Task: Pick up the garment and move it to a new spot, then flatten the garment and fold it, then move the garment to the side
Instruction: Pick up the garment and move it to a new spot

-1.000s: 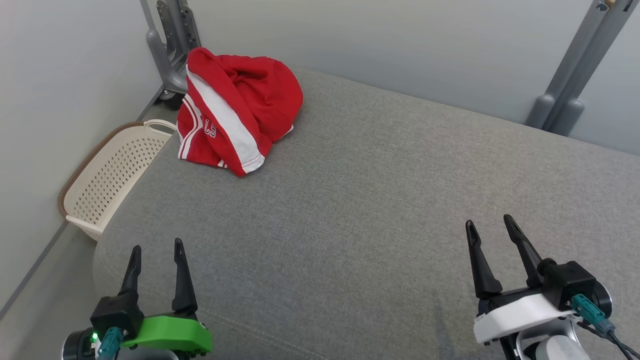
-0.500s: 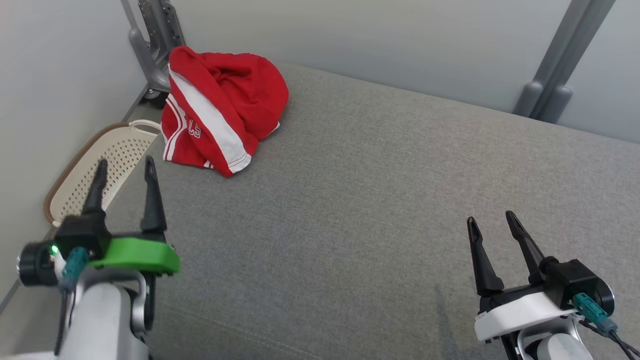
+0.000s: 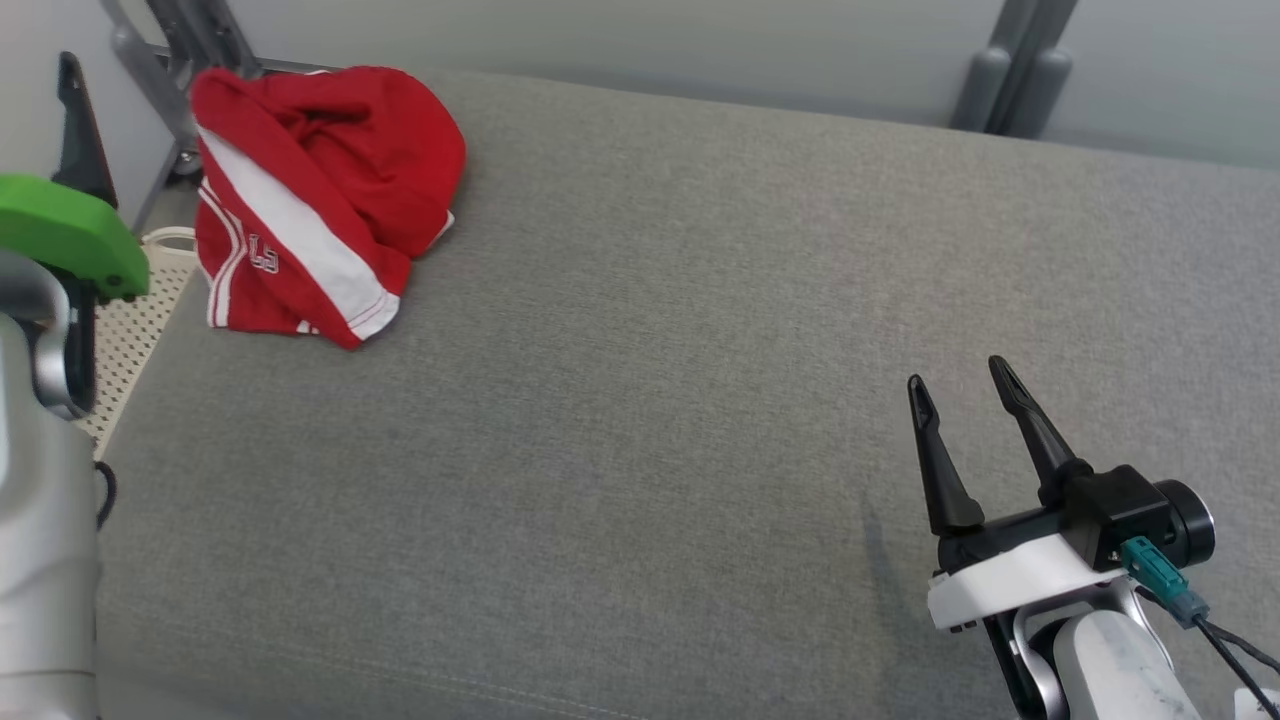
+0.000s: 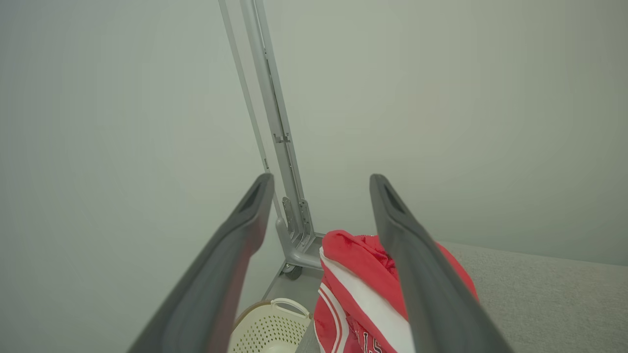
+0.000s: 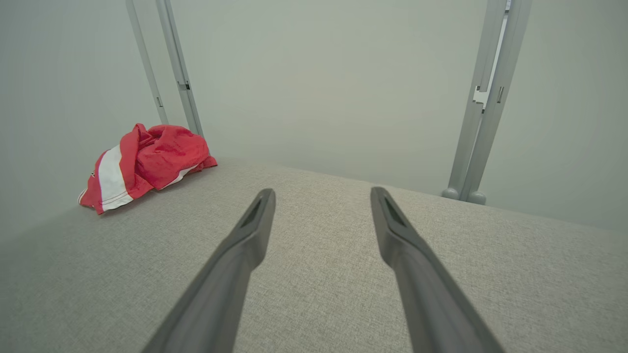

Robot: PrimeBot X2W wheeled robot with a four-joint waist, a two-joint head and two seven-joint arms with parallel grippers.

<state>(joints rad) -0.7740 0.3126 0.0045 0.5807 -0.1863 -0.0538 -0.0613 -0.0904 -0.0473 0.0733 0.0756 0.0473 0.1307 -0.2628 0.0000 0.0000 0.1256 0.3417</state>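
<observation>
Crumpled red knit garment with white stripe: heaped at far left corner of grey woven cushion, beside cream perforated basket. Judge it light, soft, floppy; pinch raised top fold, not hem. White characters near hem, creased, unreadable. My left gripper: fingers apart, empty, aimed above heap at wall. My right gripper: apart, empty, well away.

Left arm high, right arm low; jaws apart.
</observation>
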